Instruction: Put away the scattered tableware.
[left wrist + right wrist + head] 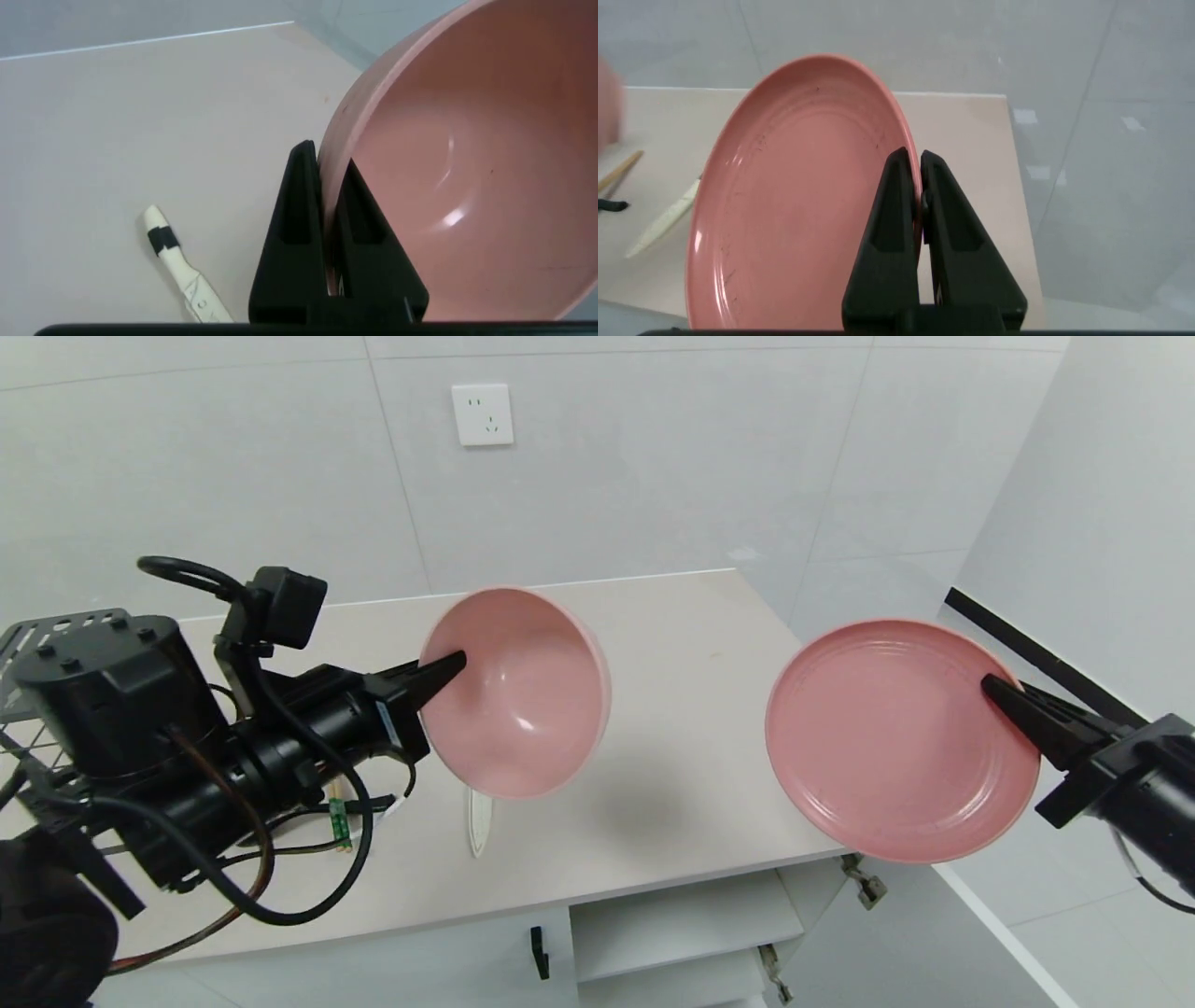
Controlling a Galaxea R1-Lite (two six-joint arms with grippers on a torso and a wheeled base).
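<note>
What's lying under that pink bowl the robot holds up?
A cream utensil lies on the counter beneath the raised bowl; its far end is hidden behind the bowl.

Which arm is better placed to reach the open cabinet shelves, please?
Probably right: the right gripper holds the round pink plate past the countertop's edge, near the shelves; the left gripper's pink bowl hangs over it.

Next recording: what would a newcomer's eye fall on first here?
Two pink dishes held up in the air stand out. The left gripper has its jaws clamped on the rim of a pink bowl, tipped on its side above the counter. The right gripper pinches the rim of a pink plate by the counter's right front corner. A pale utensil lies on the counter beneath the bowl.
</note>
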